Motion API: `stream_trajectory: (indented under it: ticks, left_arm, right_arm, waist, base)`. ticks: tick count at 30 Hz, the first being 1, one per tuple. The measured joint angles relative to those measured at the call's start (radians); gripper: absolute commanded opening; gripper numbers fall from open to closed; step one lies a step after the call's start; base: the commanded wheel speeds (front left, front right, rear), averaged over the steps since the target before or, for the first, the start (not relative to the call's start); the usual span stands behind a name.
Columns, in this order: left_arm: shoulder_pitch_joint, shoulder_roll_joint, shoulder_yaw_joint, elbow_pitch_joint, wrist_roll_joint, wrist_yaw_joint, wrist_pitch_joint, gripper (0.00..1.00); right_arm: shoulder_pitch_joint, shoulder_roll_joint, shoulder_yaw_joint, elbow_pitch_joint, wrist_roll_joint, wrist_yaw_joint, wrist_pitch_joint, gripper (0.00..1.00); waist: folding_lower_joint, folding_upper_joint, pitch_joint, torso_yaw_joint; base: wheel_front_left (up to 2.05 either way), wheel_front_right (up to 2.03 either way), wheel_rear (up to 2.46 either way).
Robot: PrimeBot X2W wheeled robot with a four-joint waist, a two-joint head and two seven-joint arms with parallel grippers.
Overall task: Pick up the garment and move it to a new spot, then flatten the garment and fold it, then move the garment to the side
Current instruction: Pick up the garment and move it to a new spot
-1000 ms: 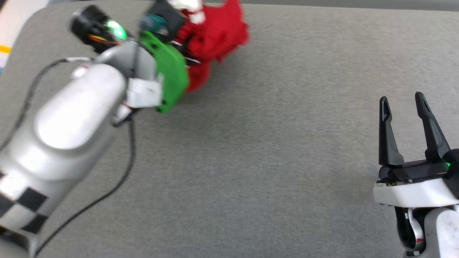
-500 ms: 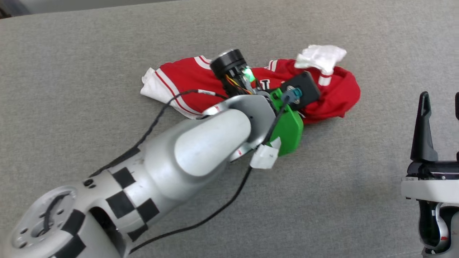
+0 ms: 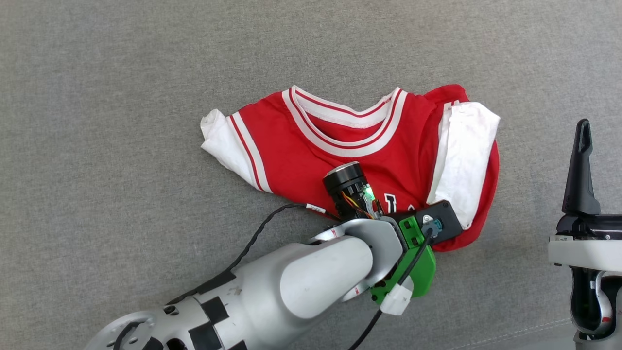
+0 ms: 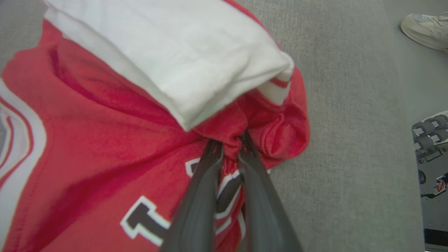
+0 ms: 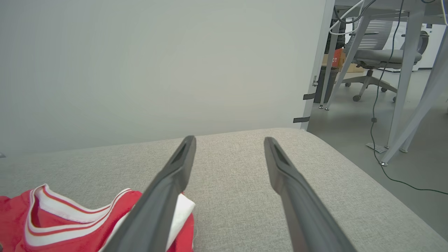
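Grey woven upholstery [image 3: 121,97] stretches flat right across, with a pale stitched seam [image 3: 515,334] cutting its near right corner. Behind it a plain white partition [image 5: 157,63] stands upright. Past the rounded edge there's grey floor [image 5: 350,119], a grey office chair [image 5: 376,56] on castors, slanted desk legs [image 5: 402,87] and a black cable [image 5: 376,101] trailing down. A pale sneaker [image 4: 425,28] is on the floor beyond the cushion's edge.

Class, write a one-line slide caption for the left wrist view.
Left tool shut on a bunched red fold of the garment, beside its white sleeve.
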Motion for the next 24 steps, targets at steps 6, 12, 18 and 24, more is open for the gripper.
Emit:
stream_trajectory:
  ticks: [6, 12, 18, 24]
  left_arm:
    - [-0.007, 0.000, -0.007, 0.007, -0.010, 0.000, -0.153, 1.00]
    - [-0.026, -0.001, 0.016, 0.003, -0.034, 0.018, -0.337, 1.00]
    - [-0.009, 0.012, 0.099, -0.007, -0.048, 0.123, -0.437, 1.00]
    - [0.054, 0.122, 0.247, -0.068, -0.066, 0.257, -0.475, 1.00]
  right_arm:
    - [0.002, 0.000, -0.002, 0.010, -0.004, 0.000, 0.000, 1.00]
    - [0.036, 0.000, -0.002, 0.016, -0.017, 0.000, 0.000, 1.00]
    - [0.074, 0.000, 0.009, 0.015, -0.036, 0.000, 0.000, 1.00]
    - [0.101, 0.000, 0.032, 0.011, -0.061, 0.000, 0.000, 1.00]
  waist:
    - [0.0000, 0.0000, -0.023, 0.014]
    - [0.0000, 0.0000, -0.090, 0.045]
    - [0.0000, 0.0000, -0.167, 0.094]
    - [0.0000, 0.0000, -0.231, 0.157]
  base:
    - [0.00, 0.00, 0.00]
    - [0.00, 0.00, 0.00]
    - [0.00, 0.00, 0.00]
    - [0.00, 0.00, 0.00]
